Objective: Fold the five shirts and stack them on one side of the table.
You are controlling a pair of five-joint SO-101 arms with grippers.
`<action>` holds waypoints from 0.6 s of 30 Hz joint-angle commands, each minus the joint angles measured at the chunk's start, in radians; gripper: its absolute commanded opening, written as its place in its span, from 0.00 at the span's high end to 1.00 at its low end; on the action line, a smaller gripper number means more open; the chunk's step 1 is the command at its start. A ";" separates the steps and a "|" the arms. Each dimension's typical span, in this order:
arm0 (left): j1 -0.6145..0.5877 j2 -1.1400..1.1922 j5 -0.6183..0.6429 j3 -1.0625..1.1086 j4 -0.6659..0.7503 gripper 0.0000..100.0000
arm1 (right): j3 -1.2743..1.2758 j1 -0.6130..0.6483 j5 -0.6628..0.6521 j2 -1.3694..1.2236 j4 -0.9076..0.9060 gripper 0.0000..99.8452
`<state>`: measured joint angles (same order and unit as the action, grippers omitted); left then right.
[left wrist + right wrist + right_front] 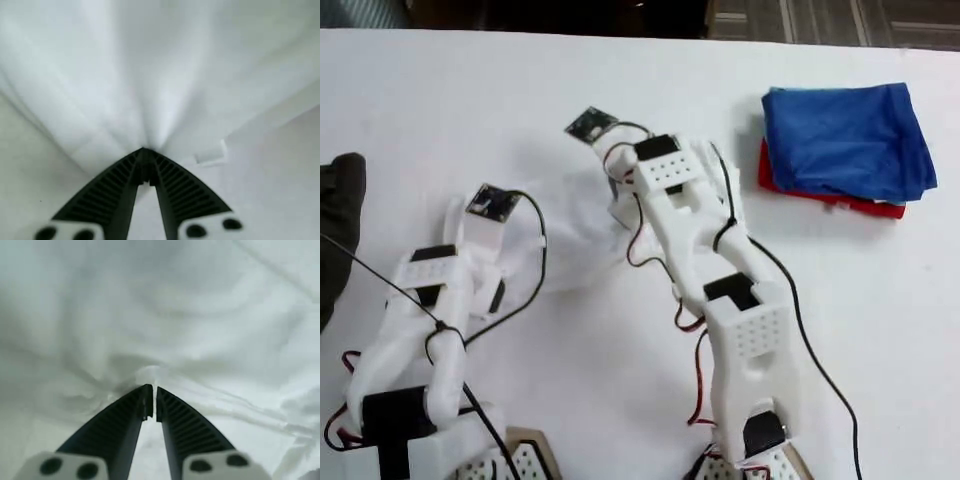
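Observation:
A white shirt [570, 240] lies bunched on the white table between my two arms. My left gripper [145, 151] is shut on the white shirt [150, 75], and creases fan out from its tips. My right gripper [150, 390] is shut on a small pucker of the same shirt [190, 320]. In the high view the left arm [430, 300] and right arm [700, 230] both bend over the shirt and hide their fingers. A folded blue shirt [845, 140] rests on a folded red shirt [850, 204] at the back right. A dark shirt [340, 220] lies at the left edge.
Thin black cables [535, 260] run from the wrist cameras over the cloth. The table's far edge [620, 35] runs along the back, and bare white table [880, 320] spreads at the front right.

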<state>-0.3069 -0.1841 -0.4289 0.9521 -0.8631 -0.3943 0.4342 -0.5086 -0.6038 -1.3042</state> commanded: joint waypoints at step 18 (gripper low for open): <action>-0.195 0.011 0.215 -0.615 -0.333 0.88 | -0.121 -0.326 -0.051 0.621 -0.466 0.98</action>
<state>-0.4358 -0.1688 -0.2938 0.3920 -1.2175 -0.5094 0.1473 -0.5271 -0.1174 -1.7384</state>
